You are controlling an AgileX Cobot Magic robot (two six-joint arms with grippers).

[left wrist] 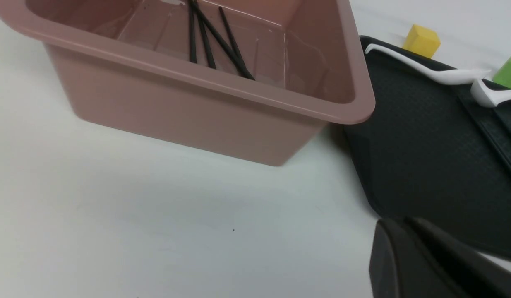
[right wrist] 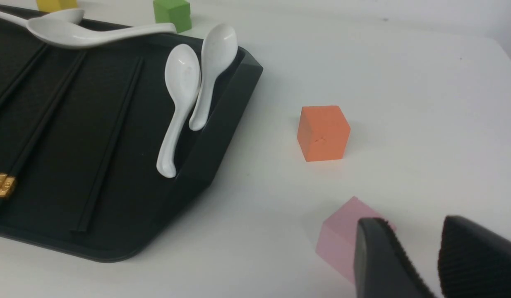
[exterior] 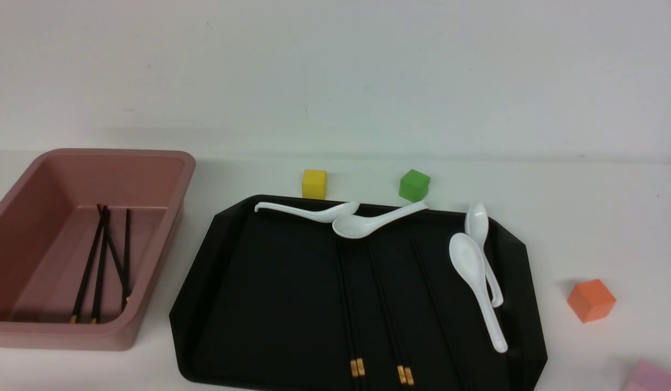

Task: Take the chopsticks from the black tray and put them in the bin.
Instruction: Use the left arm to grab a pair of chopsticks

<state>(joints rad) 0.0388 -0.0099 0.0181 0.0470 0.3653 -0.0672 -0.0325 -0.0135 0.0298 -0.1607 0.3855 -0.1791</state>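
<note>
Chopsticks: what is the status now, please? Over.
Left gripper shut, right gripper open. Some chopsticks in bin, others on black tray. White spoon at their far tips.

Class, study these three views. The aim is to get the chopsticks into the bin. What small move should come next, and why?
Probably the left gripper, which holds nothing and sits nearest the bin, should reach over the black tray toward the closest chopsticks. Some sticks already lie in the bin, but several remain on the tray.
</note>
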